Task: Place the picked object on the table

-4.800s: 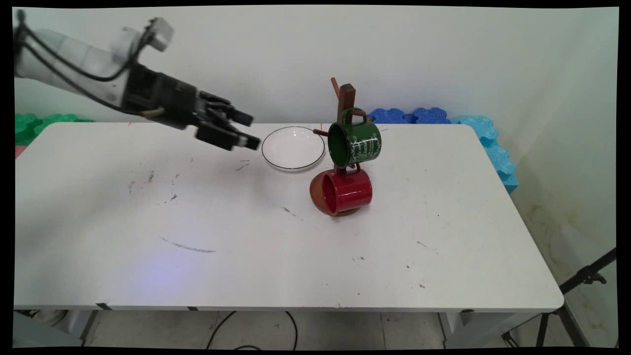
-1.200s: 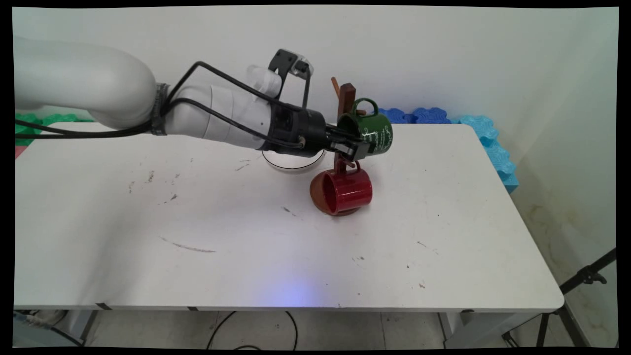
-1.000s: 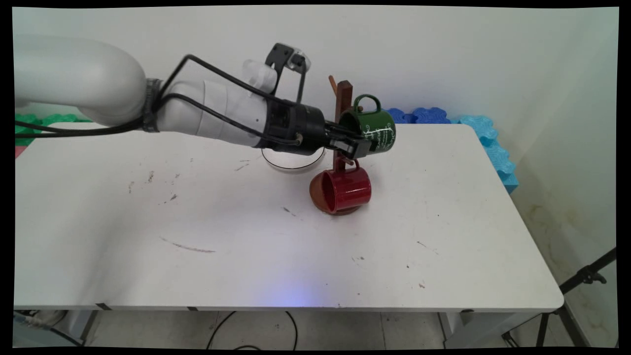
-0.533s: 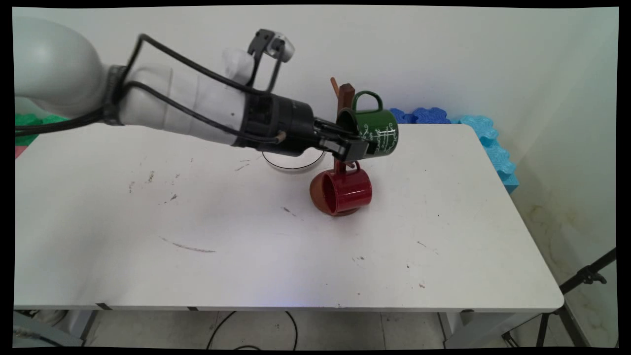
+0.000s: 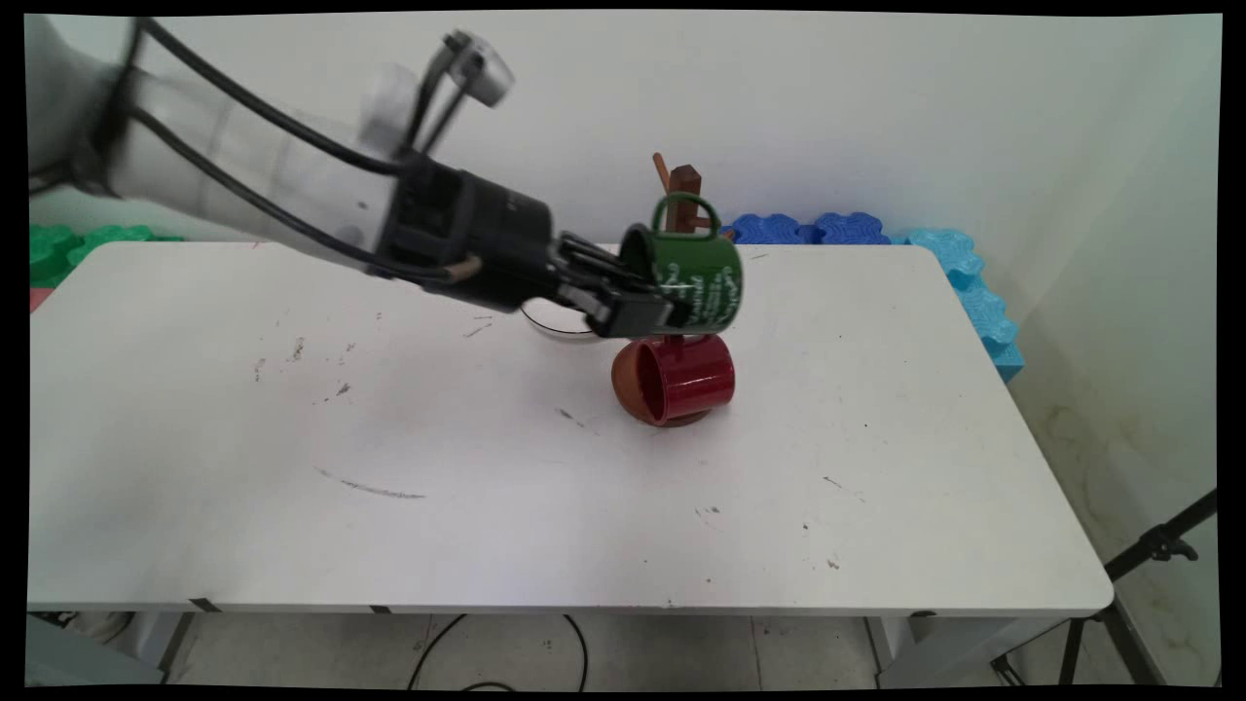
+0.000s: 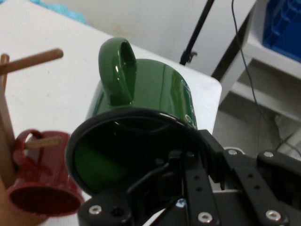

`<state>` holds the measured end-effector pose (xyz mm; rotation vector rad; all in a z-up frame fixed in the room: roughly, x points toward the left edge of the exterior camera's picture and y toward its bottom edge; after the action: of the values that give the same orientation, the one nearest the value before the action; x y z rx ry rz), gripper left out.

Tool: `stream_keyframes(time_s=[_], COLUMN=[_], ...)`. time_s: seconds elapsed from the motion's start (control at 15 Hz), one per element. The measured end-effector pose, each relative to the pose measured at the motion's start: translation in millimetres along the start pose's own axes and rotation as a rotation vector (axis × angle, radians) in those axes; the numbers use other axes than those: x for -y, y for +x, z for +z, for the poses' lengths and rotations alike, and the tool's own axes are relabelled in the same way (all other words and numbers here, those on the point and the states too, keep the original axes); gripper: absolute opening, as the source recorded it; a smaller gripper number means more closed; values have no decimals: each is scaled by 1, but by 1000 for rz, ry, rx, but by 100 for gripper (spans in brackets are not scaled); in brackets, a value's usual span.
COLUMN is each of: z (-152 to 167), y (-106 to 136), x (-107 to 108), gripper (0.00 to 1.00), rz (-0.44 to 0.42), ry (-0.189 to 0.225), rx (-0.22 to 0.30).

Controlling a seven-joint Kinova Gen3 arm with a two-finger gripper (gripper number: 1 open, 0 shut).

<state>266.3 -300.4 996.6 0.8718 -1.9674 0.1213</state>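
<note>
**Green mug held on its rim beside the mug rack**

The gripper reaches in from the left, its fingers clamped on the rim of the green mug: in the hand view one finger lies inside the mouth and the other against the outer wall. The green mug hangs in the air, on its side, its long axis running roughly along the line of the fingers and out away from them, mouth toward the hand, handle uppermost. It sits just in front of the wooden rack, whose post top and upper pegs show behind the handle; in the hand view the handle loop is empty and a bare peg stands apart to the left. Directly beneath, the red mug hangs on a lower peg, mouth to the left, close under the green mug without evident contact. A white plate lies on the bench behind the gripper.

Hidden or unclear: most of the plate is covered by the gripper, the rack's post by the two mugs, and the rack's base by the red mug. The arm is blurred.
</note>
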Motion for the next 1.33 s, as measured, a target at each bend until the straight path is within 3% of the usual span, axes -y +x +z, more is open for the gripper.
stream_keyframes(time_s=[0.2,0.4,0.6,0.73,1.2,1.33], z=[-25,-45,-66,-78,-87,-84], y=[9,15,17,21,30,30], x=[5,15,36,46,89,98], gripper=[0,0,0,0,0,0], rz=[35,52,67,101,190,201], ry=[-6,20,58,58,159,185], rx=[55,128,235,294,552,601])
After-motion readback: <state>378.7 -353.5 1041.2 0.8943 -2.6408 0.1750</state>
